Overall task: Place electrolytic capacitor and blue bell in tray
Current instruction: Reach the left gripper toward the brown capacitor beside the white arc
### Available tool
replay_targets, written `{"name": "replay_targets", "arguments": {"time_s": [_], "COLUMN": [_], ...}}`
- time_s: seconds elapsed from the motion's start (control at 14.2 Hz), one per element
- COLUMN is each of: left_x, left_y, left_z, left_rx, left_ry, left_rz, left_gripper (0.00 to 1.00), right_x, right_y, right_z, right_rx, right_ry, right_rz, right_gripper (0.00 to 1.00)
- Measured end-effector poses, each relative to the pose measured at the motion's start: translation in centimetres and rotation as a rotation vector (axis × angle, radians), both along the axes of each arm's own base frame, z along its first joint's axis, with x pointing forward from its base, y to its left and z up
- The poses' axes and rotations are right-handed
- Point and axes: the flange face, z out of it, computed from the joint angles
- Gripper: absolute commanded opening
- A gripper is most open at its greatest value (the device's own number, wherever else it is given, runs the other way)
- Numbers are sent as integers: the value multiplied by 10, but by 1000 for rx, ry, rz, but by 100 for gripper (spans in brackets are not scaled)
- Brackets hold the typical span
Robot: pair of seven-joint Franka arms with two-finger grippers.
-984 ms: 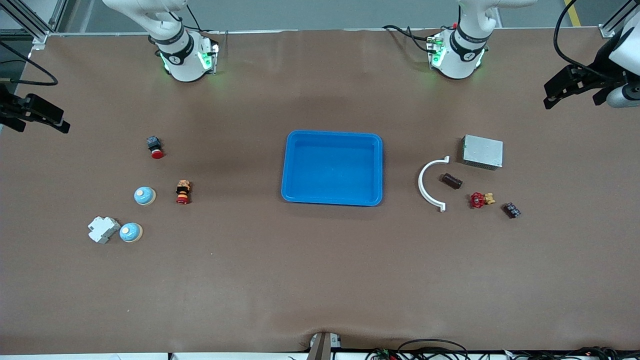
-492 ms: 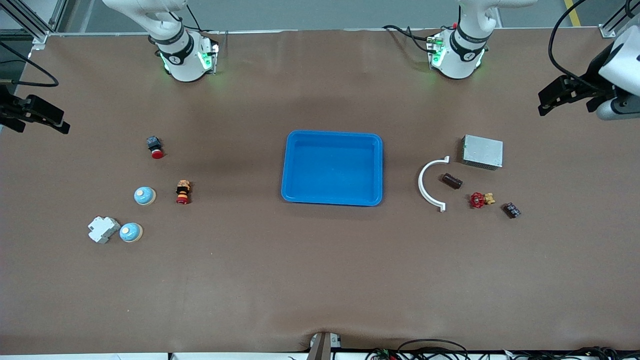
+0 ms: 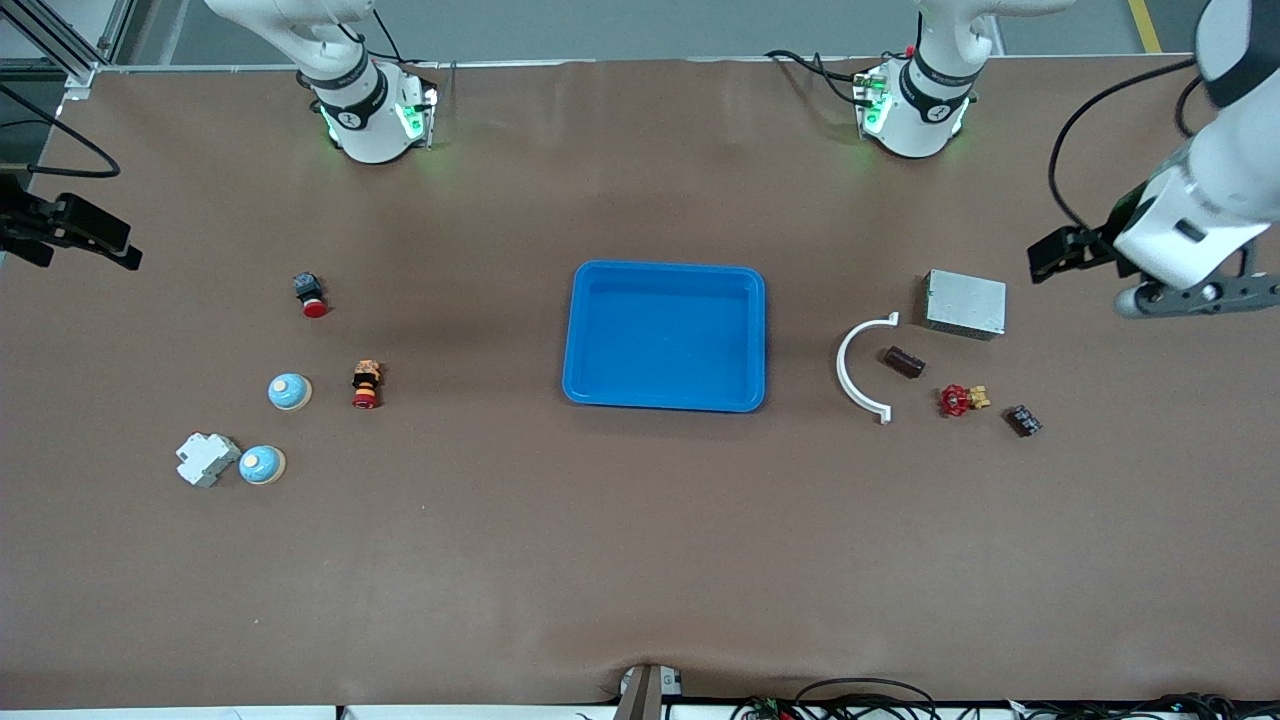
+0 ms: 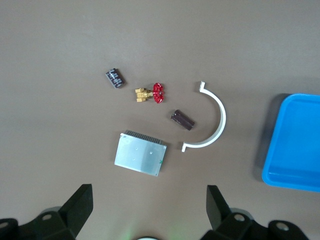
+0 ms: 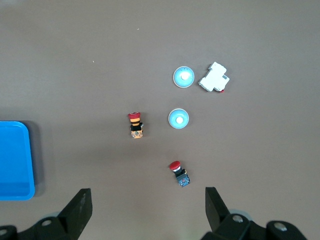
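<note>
At the right arm's end of the worktop (image 3: 640, 560), the right claw (image 3: 75, 240) is seen over bare surface at the edge of the front view, partly cut off; in the right wrist view its fingers (image 5: 80, 207) are spread wide with nothing between them. Toward the tray from it, a white blocky part (image 3: 206, 459) lies touching or just beside one blue bell (image 3: 262, 464), with a second blue bell (image 3: 289, 391) farther from the front camera. Beside that bell stands an orange-and-red push button (image 3: 366, 385), and farther still a red-capped button with a dark body (image 3: 310, 293). Fine detail on these small parts is hard to make out.

The tray (image 3: 664, 402) is placed at mid-worktop, its long axis running between the two arms' ends — only one end of it is caught in each wrist view.

Toward the left arm's end, a white curved bracket (image 3: 848, 372) is seen, and the electrolytic capacitor (image 3: 902, 361) lies on its side within the arc's opening, apart from it, its long axis slanted, the end toward the tray lying farther from the front camera. Nearby lie a silver box (image 3: 965, 303), a red-handled valve (image 3: 960, 400) and a small black ridged part (image 3: 1022, 420).

The left claw (image 3: 1075, 250) is held over the worktop just beside the silver box; its fingers (image 4: 80, 205) are shown spread apart and empty in the left wrist view, though in the front view one of them is largely hidden by the arm.
</note>
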Motion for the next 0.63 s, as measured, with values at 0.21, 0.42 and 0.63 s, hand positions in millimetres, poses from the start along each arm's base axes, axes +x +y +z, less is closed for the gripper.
{"name": "replay_targets", "arguments": {"time_s": [0.21,0.42,0.63], "left_x": [-1,-9,-17], "left_y": [-4,-17,-23], "left_z": [-48,-85,-125], "left_rx": [7,19,20], "left_ry": [-7,0,-20], "left_rz": [68,134,185], "left_gripper": [100,100,100], "right_x": [8,15,23], "right_y": [-13,-26,-42], "right_z": [-51,-106,-164], "right_rx": [-14,-22,-25], "right_ry": [10,13,0], "right_rz": [-19,-39,-62], "right_gripper": [100,100,100]}}
